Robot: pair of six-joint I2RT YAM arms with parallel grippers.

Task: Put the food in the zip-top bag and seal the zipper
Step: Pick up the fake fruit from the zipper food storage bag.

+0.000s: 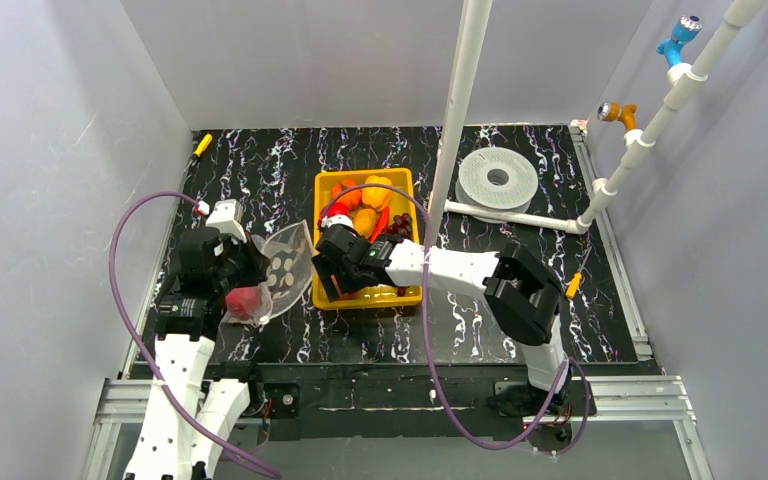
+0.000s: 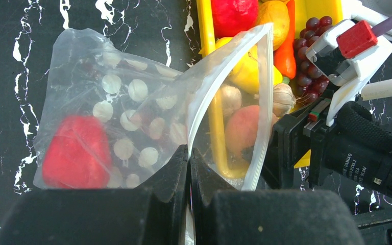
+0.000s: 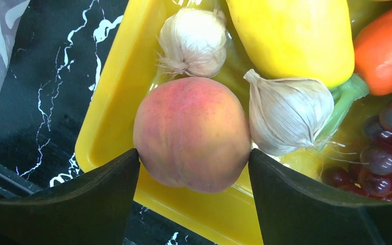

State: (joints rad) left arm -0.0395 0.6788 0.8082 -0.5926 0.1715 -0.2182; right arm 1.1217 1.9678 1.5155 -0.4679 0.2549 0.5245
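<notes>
The zip-top bag [image 2: 132, 76] lies clear and crinkly left of the yellow tray [image 1: 365, 298], with one red food piece [image 2: 76, 153] inside. My left gripper [image 2: 190, 158] is shut on the bag's mouth edge, and the zipper [image 2: 265, 102] arcs open toward the tray. My right gripper [image 3: 194, 158] is over the tray's near left corner, open, with its fingers on either side of a peach [image 3: 191, 132] that sits inside the tray rim [image 3: 112, 92]. Two garlic bulbs [image 3: 288, 109], a yellow pepper [image 3: 296, 35], an orange piece [image 3: 388, 48] and purple grapes [image 3: 383, 153] lie in the tray.
A white upright pipe [image 1: 465, 100] rises behind the tray, with a white round disc [image 1: 498, 178] at its right. White pipework with coloured fittings [image 1: 650, 130] runs along the right wall. A small yellow piece [image 1: 202, 144] lies at the back left.
</notes>
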